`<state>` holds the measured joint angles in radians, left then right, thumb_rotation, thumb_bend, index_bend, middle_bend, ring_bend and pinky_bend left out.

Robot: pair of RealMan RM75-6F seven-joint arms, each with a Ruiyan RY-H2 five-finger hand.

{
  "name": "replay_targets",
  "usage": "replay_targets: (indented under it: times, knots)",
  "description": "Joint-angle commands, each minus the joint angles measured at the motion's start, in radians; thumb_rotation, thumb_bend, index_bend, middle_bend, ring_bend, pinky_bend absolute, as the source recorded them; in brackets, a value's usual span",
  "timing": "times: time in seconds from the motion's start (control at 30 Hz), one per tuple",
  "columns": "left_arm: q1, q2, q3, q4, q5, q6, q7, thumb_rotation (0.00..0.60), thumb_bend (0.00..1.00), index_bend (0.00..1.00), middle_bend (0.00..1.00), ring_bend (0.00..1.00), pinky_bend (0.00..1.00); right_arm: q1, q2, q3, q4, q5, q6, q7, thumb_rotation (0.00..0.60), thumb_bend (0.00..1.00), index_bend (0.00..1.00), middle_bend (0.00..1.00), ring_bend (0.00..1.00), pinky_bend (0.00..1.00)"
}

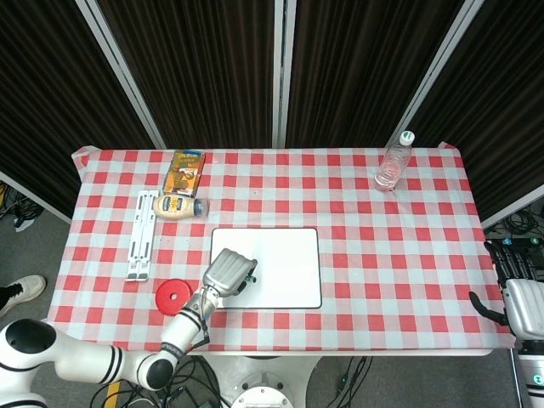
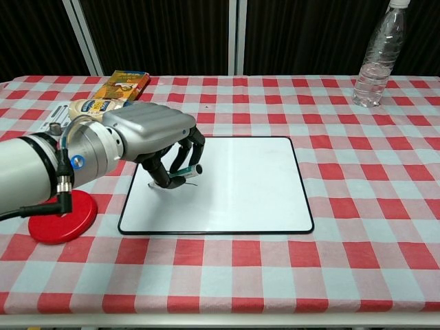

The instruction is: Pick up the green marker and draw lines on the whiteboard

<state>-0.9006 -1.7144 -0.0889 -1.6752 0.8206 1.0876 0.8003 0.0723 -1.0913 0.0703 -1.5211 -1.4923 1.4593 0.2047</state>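
Note:
My left hand (image 2: 148,134) (image 1: 229,271) hangs over the left part of the whiteboard (image 2: 240,185) (image 1: 285,268) and holds the green marker (image 2: 183,170) between its curled fingers. The marker's tip reaches down to the board near the board's left edge. A short dark stroke (image 2: 190,181) peeks out beside the marker; the rest of the drawn lines are hidden under the hand. My right hand (image 1: 520,285) shows only in the head view, off the table's right edge, fingers slightly spread and holding nothing.
A red disc (image 2: 60,216) (image 1: 173,296) lies left of the board, partly under my forearm. A mayonnaise bottle (image 2: 96,106), a snack box (image 2: 124,82) and a white folded stand (image 1: 141,235) sit at the back left. A water bottle (image 2: 377,58) stands at the back right.

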Motion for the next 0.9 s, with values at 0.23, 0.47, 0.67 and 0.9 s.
replay_targets:
  times: [0.23, 0.47, 0.67, 0.9]
  knots:
    - [-0.021, -0.042, -0.014, 0.032, -0.012, -0.033, -0.004, 0.600, 0.45, 0.56, 0.59, 0.75, 0.93, -0.008, 0.002, -0.004, 0.003, 0.004, 0.004, 0.003, 0.600, 0.21, 0.00, 0.04, 0.00, 0.00]
    - [-0.060, -0.096, -0.038, 0.040, -0.031, -0.066, 0.011, 0.600, 0.45, 0.56, 0.59, 0.75, 0.93, -0.017, 0.004, -0.006, 0.015, 0.010, 0.011, 0.019, 0.600, 0.21, 0.00, 0.04, 0.00, 0.00]
    - [-0.098, -0.139, -0.057, 0.039, -0.039, -0.062, 0.047, 0.600, 0.45, 0.56, 0.59, 0.75, 0.93, -0.030, 0.008, -0.007, 0.027, 0.015, 0.022, 0.038, 0.600, 0.21, 0.00, 0.04, 0.00, 0.00]
    - [-0.057, -0.026, -0.053, -0.109, 0.029, 0.117, 0.121, 0.600, 0.45, 0.56, 0.59, 0.75, 0.93, -0.039, 0.009, -0.004, 0.038, 0.009, 0.040, 0.055, 0.600, 0.21, 0.00, 0.04, 0.00, 0.00]
